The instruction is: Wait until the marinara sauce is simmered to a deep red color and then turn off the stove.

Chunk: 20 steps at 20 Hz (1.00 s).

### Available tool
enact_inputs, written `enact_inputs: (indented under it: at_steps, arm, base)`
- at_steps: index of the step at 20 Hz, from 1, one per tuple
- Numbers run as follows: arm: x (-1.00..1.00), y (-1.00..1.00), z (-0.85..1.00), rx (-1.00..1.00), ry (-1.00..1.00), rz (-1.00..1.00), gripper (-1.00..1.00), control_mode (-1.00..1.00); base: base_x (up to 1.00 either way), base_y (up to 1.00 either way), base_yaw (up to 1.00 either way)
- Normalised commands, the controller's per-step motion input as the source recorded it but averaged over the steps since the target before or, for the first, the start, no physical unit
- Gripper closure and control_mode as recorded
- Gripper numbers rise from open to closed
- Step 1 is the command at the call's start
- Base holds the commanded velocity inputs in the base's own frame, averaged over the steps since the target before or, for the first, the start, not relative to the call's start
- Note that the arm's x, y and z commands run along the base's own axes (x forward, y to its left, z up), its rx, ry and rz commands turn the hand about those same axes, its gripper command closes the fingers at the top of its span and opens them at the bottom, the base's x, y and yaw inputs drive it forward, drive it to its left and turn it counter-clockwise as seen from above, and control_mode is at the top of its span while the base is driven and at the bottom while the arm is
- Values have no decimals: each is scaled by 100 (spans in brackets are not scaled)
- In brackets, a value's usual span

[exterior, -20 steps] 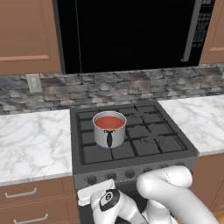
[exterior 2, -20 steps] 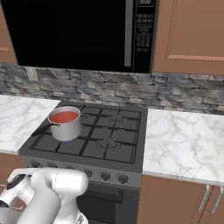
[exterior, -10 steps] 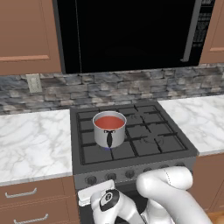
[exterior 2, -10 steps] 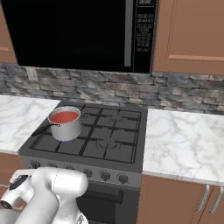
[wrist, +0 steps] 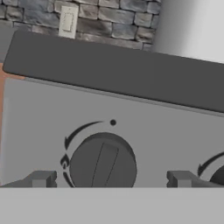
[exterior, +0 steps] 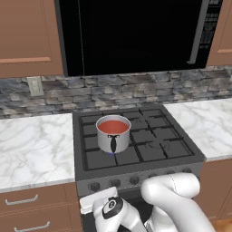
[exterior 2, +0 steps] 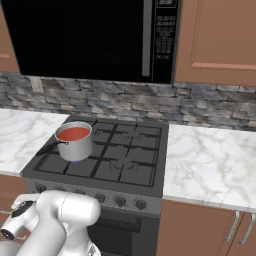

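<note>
End effector (wrist: 107, 179): two small dark fingertips, spread wide and released, grasping nothing; one tip stands to each side of a round dark grey stove knob (wrist: 103, 162), which sits centred between them on the flat grey front panel. The knob's ridge reads slightly off vertical, with an arc arrow and a small dot marked above it. Part of a second knob (wrist: 217, 175) shows at the right edge of the hand view.

Wide dark grey gas stove (exterior: 136, 149): black cast grates on top, a row of small round knobs along the front, set between two white marble worktop (exterior: 31, 145) sections.

Small shiny steel pot with black handle (exterior: 113, 135): upright on the front-left burner, a faint blue glow at its base.

Smooth red-orange marinara sauce (exterior: 113, 127): a round disc inside the pot, not obviously deep red.

Black microwave (exterior 2: 85, 37): above the stove; grey stone backsplash (exterior 2: 210, 105) behind.

Step in hand, as judged: waiting, poised at the knob. Next move calls for closing on the knob and rotating it to off once the sauce darkens.
</note>
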Motion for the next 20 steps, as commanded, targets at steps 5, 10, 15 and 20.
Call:
enact_inputs:
  at_steps: [5, 10, 15, 20]
  arm:
    - [3, 23, -3, 0, 0, 0, -100, -100]
    - [7, 4, -5, 0, 0, 0, -100, -100]
    - [8, 0, -9, 0, 0, 0, -100, -100]
    - [8, -3, -7, 0, 0, 0, -100, -100]
  base:
    - [0, 0, 0]
    - [0, 0, 0]
    - [0, 0, 0]
    - [0, 0, 0]
